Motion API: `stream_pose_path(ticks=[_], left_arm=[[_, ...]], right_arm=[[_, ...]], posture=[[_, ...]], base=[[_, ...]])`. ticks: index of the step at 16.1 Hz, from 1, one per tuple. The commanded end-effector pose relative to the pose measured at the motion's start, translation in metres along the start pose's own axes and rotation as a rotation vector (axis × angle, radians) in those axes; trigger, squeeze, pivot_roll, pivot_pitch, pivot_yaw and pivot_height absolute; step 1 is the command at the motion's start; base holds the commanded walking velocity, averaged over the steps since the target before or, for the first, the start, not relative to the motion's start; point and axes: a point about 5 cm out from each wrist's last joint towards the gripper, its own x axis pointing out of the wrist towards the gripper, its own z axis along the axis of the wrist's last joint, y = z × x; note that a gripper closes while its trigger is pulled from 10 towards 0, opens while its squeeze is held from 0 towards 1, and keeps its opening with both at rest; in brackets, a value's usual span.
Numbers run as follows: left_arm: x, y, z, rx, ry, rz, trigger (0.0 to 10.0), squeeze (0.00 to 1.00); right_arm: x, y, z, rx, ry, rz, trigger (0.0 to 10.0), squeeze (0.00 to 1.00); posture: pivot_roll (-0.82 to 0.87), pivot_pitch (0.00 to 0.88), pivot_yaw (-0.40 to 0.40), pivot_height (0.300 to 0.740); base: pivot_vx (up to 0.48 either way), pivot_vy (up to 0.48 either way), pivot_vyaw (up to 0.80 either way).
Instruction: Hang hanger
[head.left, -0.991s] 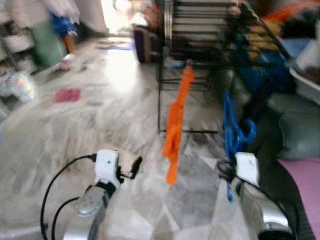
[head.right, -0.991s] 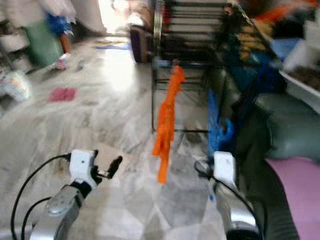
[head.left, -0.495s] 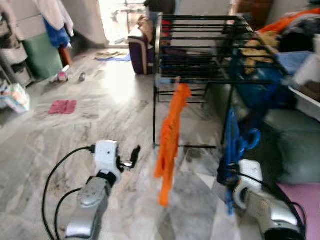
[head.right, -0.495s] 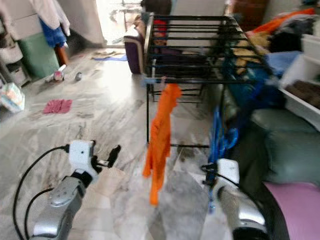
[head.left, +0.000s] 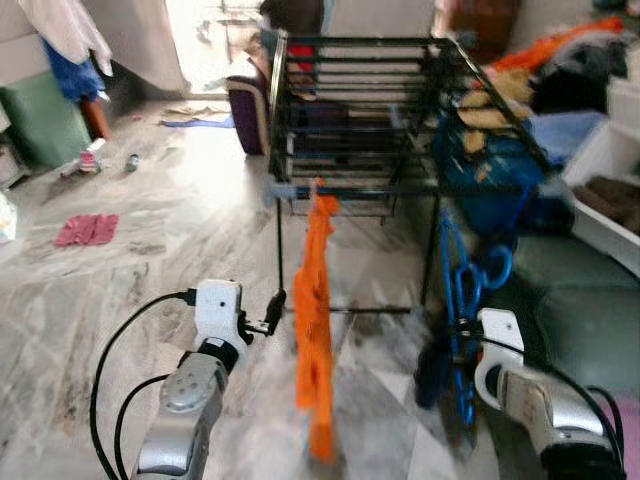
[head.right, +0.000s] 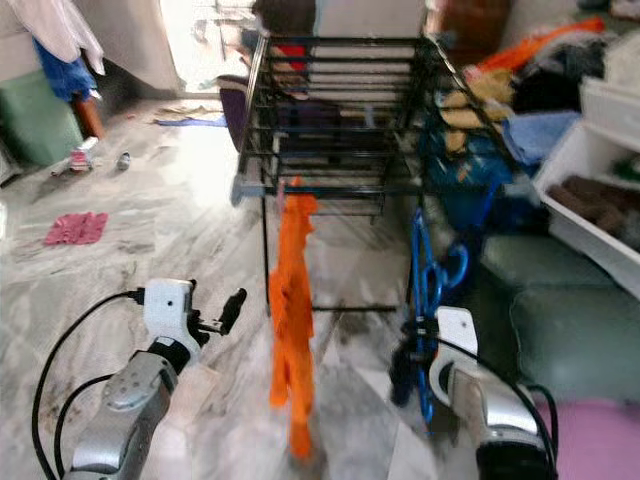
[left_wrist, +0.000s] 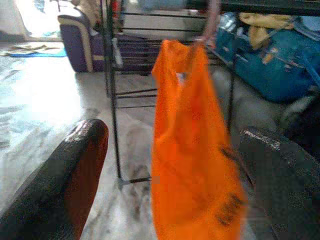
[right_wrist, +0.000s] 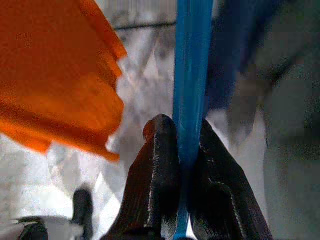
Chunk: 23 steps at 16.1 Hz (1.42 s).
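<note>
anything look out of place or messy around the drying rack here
Yes. A pink cloth lies on the marble floor, far left of the black drying rack. Clothes are heaped on its right side. The orange garment hangs normally; the right gripper holds the blue hanger.

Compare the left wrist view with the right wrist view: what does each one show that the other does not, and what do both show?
The left wrist view has the black drying rack and the open left gripper, with nothing held. The right wrist view has the right gripper shut on the blue hanger. Both show the orange garment and the marble floor.
</note>
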Motion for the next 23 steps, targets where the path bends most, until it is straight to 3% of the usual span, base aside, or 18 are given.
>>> stream_pose_path(ticks=[1,7,15,21,23], left_arm=[[-0.001,0.007,0.002,0.008,0.001,0.015,10.0,0.00],[-0.004,0.001,-0.004,-0.018,0.037,-0.017,10.0,0.00],[-0.007,-0.009,-0.007,-0.018,0.056,-0.091,10.0,0.00],[-0.006,-0.013,-0.007,-0.022,0.060,-0.118,10.0,0.00],[-0.007,-0.013,-0.007,-0.024,0.059,-0.121,10.0,0.00]], right_arm=[[0.001,0.008,0.006,-0.027,-0.017,0.029,10.0,0.00],[0.003,0.003,0.015,-0.087,-0.025,0.038,10.0,0.00],[0.005,0.016,-0.003,-0.102,0.008,0.055,10.0,0.00],[0.005,-0.001,0.016,-0.119,-0.067,-0.042,10.0,0.00],[0.008,-0.004,0.033,-0.107,-0.096,-0.035,10.0,0.00]], posture=[[0.05,0.000,-0.036,0.740],[0.05,0.000,-0.036,0.740],[0.05,0.000,-0.034,0.740],[0.05,0.000,-0.031,0.740],[0.05,0.000,-0.028,0.740]], base=[[0.435,0.000,0.00],[0.236,0.289,0.00],[0.000,0.277,0.00],[0.000,0.000,0.00],[0.000,0.000,0.00]])
